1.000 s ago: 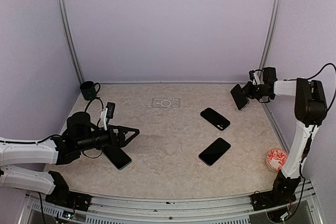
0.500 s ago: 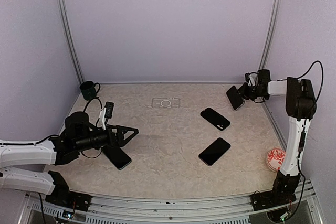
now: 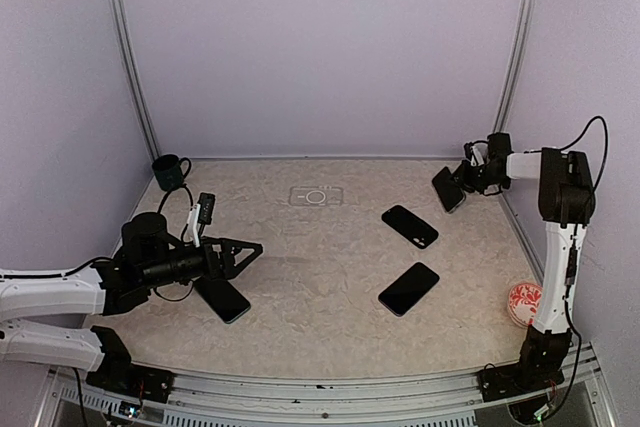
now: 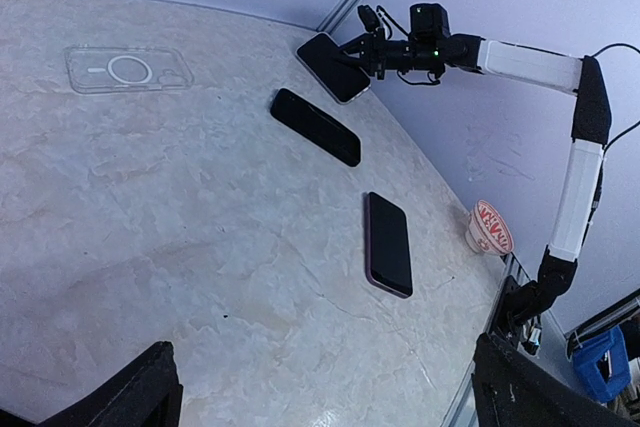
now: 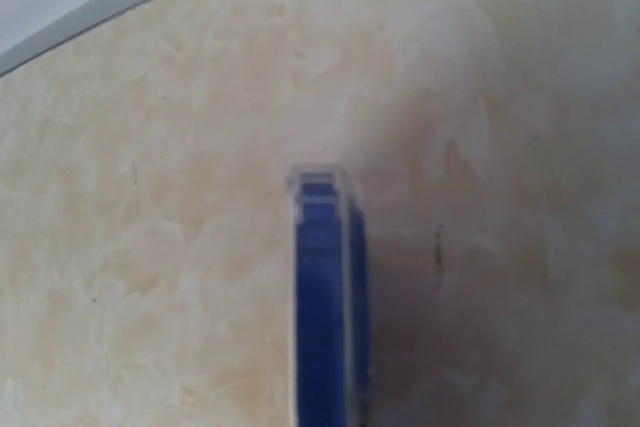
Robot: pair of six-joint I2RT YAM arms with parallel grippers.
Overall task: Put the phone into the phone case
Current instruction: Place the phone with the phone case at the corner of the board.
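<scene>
A clear phone case lies flat at the back middle of the table, also in the left wrist view. At the back right, my right gripper is shut on a dark phone, tilted low over the table. The right wrist view shows that phone edge-on, blue with a clear rim; the fingers are out of frame there. My left gripper hovers wide open at the left, holding nothing; its fingertips frame bare table.
Two more dark phones lie at centre right, one further back and one nearer. Another phone lies under the left arm. A dark mug stands back left. A red-and-white bowl sits at the right edge.
The right gripper has carried its phone a little left and lower toward the table at the back right. The left arm has barely shifted.
</scene>
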